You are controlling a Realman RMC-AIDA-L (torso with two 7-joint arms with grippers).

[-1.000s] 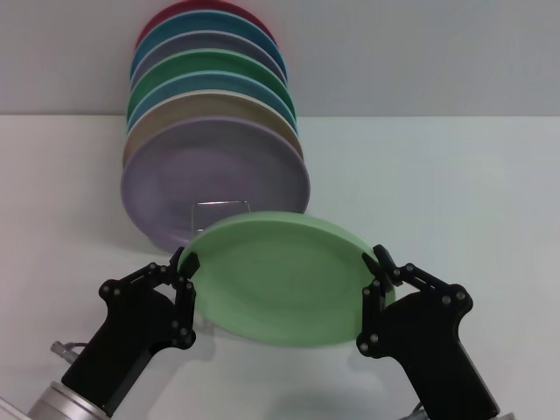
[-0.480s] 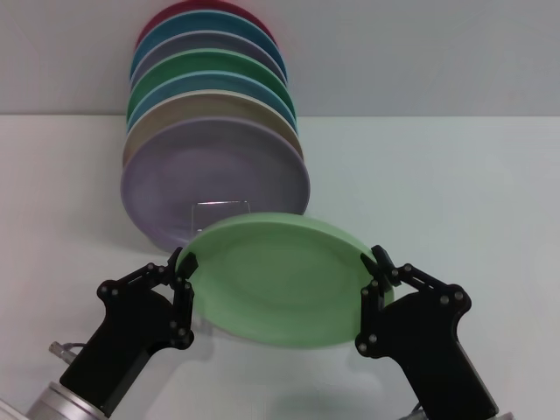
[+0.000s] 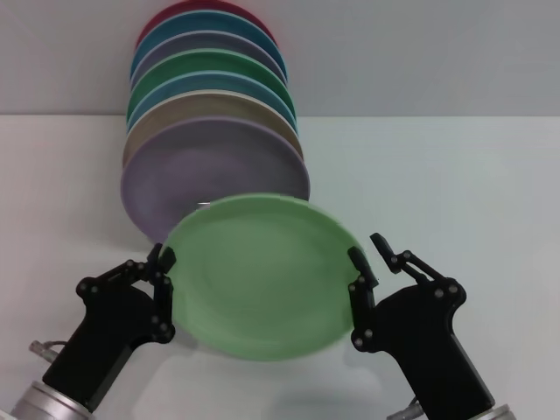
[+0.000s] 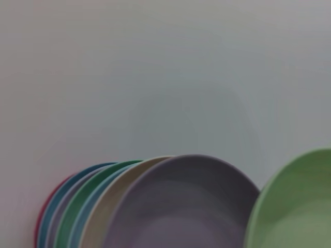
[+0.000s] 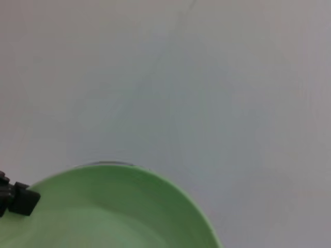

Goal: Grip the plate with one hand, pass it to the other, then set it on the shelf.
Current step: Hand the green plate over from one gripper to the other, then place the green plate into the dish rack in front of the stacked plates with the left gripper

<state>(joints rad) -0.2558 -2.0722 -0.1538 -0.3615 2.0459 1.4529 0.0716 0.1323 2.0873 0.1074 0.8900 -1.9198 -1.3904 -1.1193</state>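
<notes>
- Between the two arms, low in the head view, the plate (image 3: 262,280) hangs tilted above the bench (image 3: 437,192).
- Left gripper (image 3: 163,267) is clenched on the plate's left rim.
- Right gripper (image 3: 372,258) is released, its fingers spread, one finger (image 3: 360,271) against the right rim.
- Behind stands a row of upright plates (image 3: 214,131); the lilac plate (image 3: 219,166) is nearest.

- plate (image 3: 262,280) sits up front, between the left gripper (image 3: 163,273) and right gripper (image 3: 372,258)
- row of plates (image 3: 210,131) lined up right behind it, on the table (image 3: 437,175)
</notes>
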